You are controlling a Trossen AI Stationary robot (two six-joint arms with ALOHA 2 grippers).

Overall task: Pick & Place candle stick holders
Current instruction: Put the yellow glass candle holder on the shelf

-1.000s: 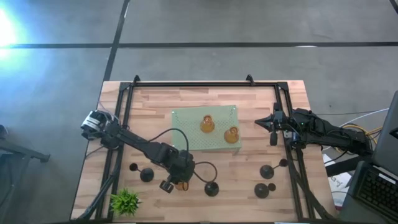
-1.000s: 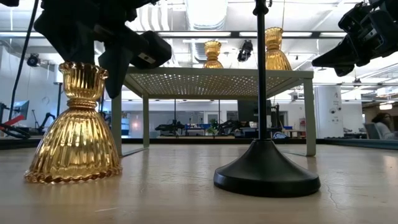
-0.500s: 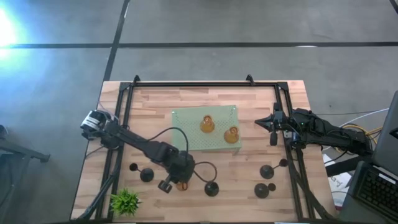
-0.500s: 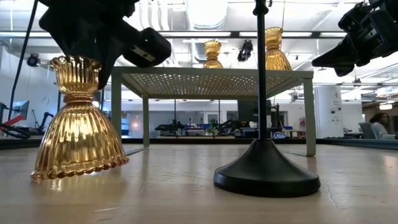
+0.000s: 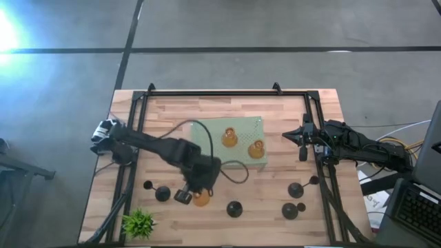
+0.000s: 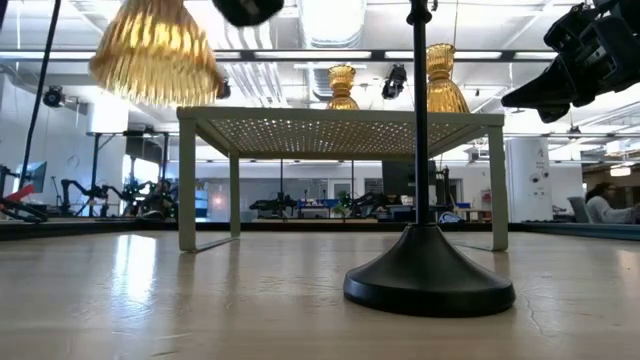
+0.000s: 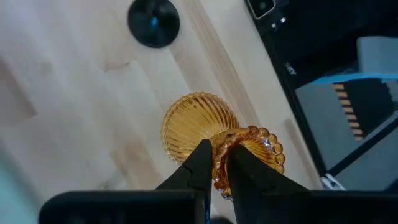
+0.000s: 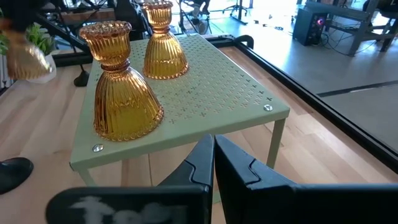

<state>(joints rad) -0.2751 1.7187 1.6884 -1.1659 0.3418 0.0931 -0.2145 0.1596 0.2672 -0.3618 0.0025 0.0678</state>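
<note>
Clamping an amber holder [image 7: 202, 127] above the wooden table [image 5: 275, 114], the left gripper [image 7: 216, 163] hangs before a bright workshop.

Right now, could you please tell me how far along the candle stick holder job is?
Done: two ribbed amber glass holders stand on the pale green perforated stand. In hand: the left gripper has its fingers shut on the third amber holder, lifted clear of the wooden table. Left: four black round-based stemmed holders on the wood. The right gripper waits, shut, beside the stand.
</note>
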